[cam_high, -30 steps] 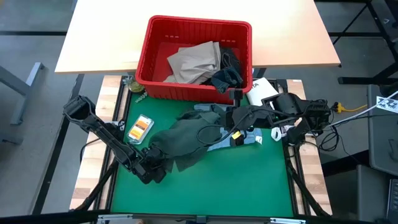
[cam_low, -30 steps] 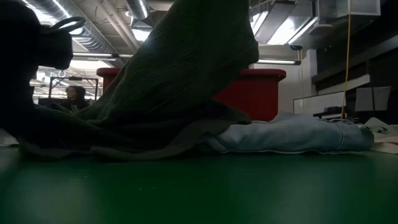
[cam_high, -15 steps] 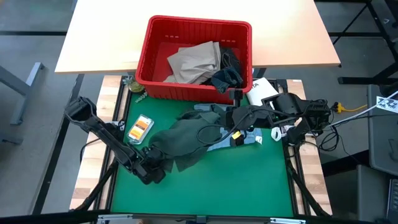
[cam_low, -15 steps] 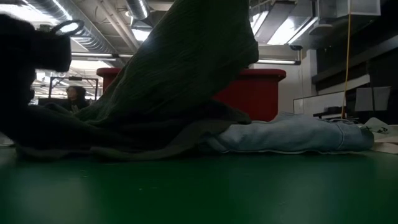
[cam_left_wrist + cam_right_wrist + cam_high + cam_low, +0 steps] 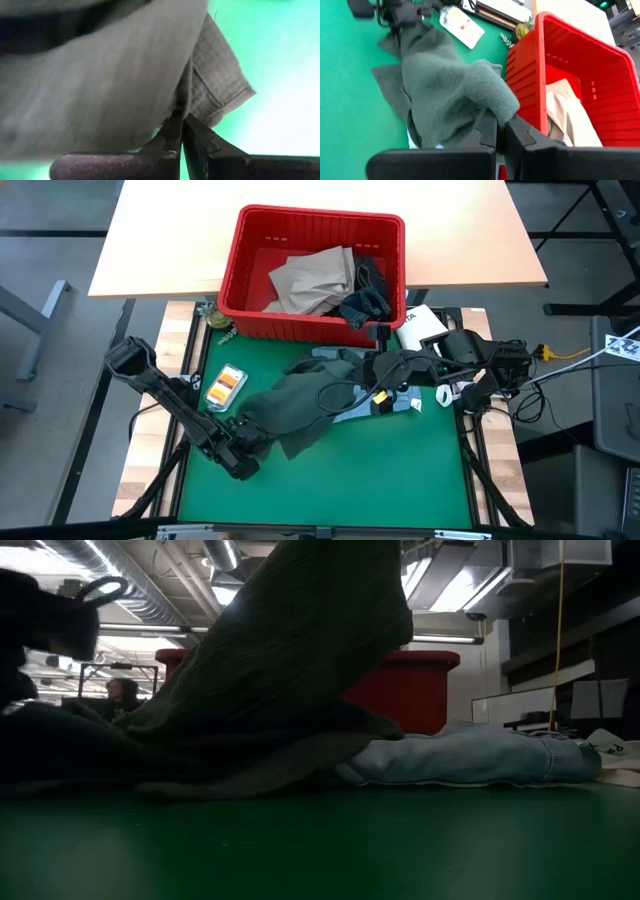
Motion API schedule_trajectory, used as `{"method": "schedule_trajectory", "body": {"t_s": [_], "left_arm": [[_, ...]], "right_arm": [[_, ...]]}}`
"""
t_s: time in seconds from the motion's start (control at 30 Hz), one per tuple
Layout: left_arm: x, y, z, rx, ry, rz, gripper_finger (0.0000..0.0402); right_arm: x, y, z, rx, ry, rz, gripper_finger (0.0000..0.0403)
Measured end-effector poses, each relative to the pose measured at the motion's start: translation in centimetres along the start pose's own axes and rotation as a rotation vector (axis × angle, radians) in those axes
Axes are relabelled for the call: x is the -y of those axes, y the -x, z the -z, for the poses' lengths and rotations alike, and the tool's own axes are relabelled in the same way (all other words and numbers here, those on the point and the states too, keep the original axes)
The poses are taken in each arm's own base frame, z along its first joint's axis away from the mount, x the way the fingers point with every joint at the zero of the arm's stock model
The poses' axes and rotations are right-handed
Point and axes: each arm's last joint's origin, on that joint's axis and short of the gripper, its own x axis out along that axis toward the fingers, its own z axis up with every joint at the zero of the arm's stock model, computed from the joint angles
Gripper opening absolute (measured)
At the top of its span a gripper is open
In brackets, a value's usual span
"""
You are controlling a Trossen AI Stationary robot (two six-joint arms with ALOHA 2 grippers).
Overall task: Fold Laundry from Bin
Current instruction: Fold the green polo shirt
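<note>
A dark green garment point(image 5: 300, 405) is stretched across the green mat of the bench point(image 5: 400, 470) between both end effectors. The left end effector point(image 5: 250, 448) is seen low at the near left part of the mat, its fingers pressed together on the garment's near left edge; in the left wrist view the two dark fingers point(image 5: 172, 132) are closed on a hemmed fold of the green cloth point(image 5: 125, 85). The right end effector point(image 5: 372, 372) is placed toward the far right of the mat, just in front of the bin point(image 5: 312, 272), and is clamped on the other end of the same garment; in the right wrist view the cloth point(image 5: 455, 95) is bunched directly at the closed fingertips point(image 5: 492, 131), with the bin's red wall point(image 5: 530, 85) close beside them.

In the low view the green garment point(image 5: 290, 670) is lifted in a tall drape, with its lower folds resting on the mat. A light blue garment point(image 5: 470, 760) is lying flat beside and partly beneath it, toward the right arm's side.

The red bin is set at the far edge of the mat. Tan khaki trousers point(image 5: 315, 280) and a dark blue garment point(image 5: 365, 295) are held inside it. A small packet with an orange label point(image 5: 226, 385) is lying on the mat near the left arm.
</note>
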Motion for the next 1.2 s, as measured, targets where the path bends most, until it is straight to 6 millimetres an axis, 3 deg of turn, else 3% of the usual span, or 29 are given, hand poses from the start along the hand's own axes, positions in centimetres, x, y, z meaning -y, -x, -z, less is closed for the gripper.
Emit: {"method": "schedule_trajectory", "body": {"t_s": [0.33, 0.5, 0.7, 1.2], "left_arm": [[-0.6, 9.6, -1.1, -0.107, -0.092, -0.186, 0.0001], [-0.8, 12.7, -1.2, -0.119, -0.126, -0.241, 0.0001], [-0.8, 13.7, -0.2, -0.132, -0.164, -0.258, 0.0], [-0.2, 14.3, 2.4, -0.106, -0.137, -0.214, 0.0]], "right_arm": [[0.2, 0.1, 1.8, -0.176, -0.021, 0.128, 0.0009], [0.0, -0.5, 2.0, -0.202, -0.019, 0.174, 0.0009], [0.2, -3.3, 3.1, -0.317, -0.012, 0.215, 0.0009], [1.2, -11.1, 8.9, -0.684, -0.016, 0.054, 0.0009]]}}
